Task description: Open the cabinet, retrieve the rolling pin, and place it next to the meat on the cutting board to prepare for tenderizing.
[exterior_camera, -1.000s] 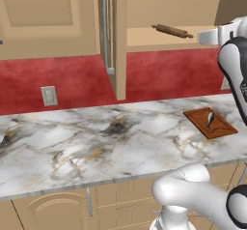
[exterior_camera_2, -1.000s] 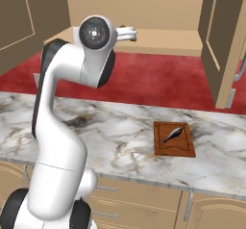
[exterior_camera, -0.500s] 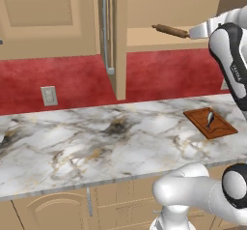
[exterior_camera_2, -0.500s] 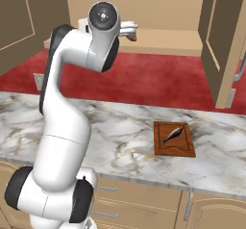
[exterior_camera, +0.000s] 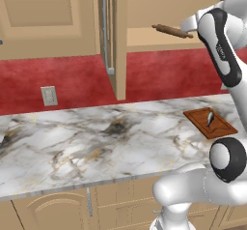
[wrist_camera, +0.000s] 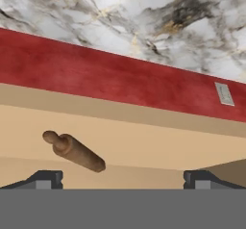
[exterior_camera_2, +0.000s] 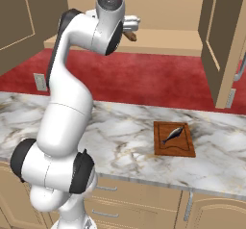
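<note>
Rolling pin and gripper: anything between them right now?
Nothing. In the hand view the rolling pin lies on bare cabinet shelf, just ahead of the open gripper, with no object in the gap.

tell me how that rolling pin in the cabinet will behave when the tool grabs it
The rolling pin is a round wooden cylinder lying loose on the cabinet shelf, so a nudge would probably make it roll. It looks solid and stiff, unlikely to bend. The open tool should close across its thick middle; a grip on the narrow knobbed end may let it tilt.
</note>
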